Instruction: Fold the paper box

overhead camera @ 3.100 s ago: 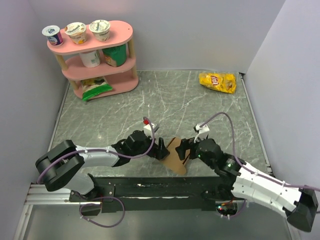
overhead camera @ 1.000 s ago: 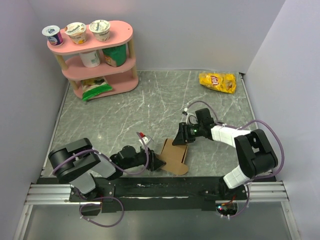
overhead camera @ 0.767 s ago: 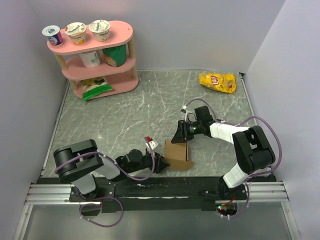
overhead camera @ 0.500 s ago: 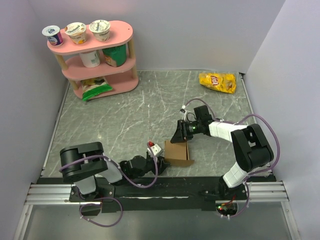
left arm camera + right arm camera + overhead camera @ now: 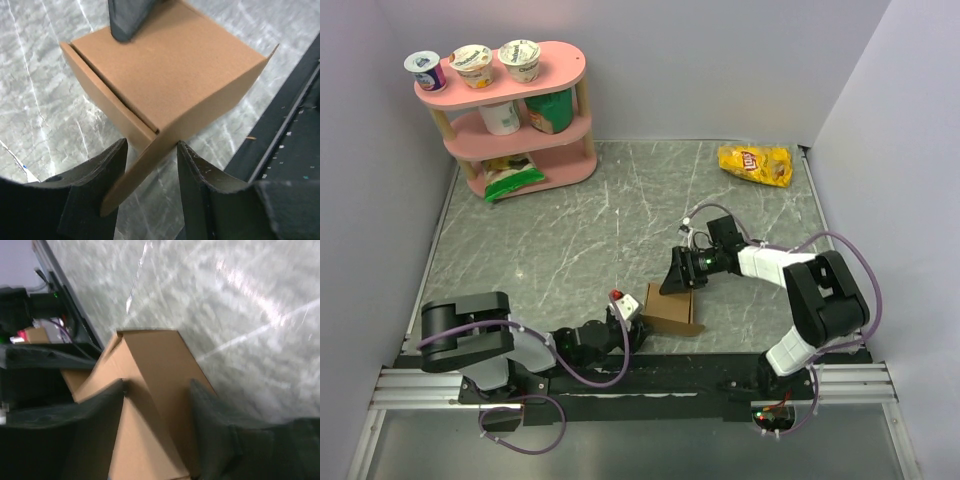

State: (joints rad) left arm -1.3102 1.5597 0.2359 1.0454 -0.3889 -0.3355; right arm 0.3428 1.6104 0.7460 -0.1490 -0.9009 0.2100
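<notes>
The paper box [image 5: 672, 310] is a small squarish brown cardboard box near the table's front edge. In the left wrist view its closed top [image 5: 170, 65] faces me, and one loose flap sticks out diagonally between the fingers of my left gripper [image 5: 150, 150]. Those jaws stand apart around the flap, open. My right gripper [image 5: 678, 278] comes in from the far side. One of its fingers [image 5: 125, 20] rests on the box's top. In the right wrist view, which is blurred, the right gripper [image 5: 156, 385] straddles a panel of the box [image 5: 150, 355] with its jaws wide, open.
A pink three-tier shelf [image 5: 515, 110] with yoghurt cups and packets stands at the back left. A yellow chip bag [image 5: 755, 163] lies at the back right. The black base rail [image 5: 620, 375] runs close in front of the box, also in the left wrist view [image 5: 290, 130].
The cardboard went from a half-open sheet to a closed squarish box. My left gripper slid toward the table's front edge, to the box's near-left corner. The right gripper's jaws narrowed over the box.
</notes>
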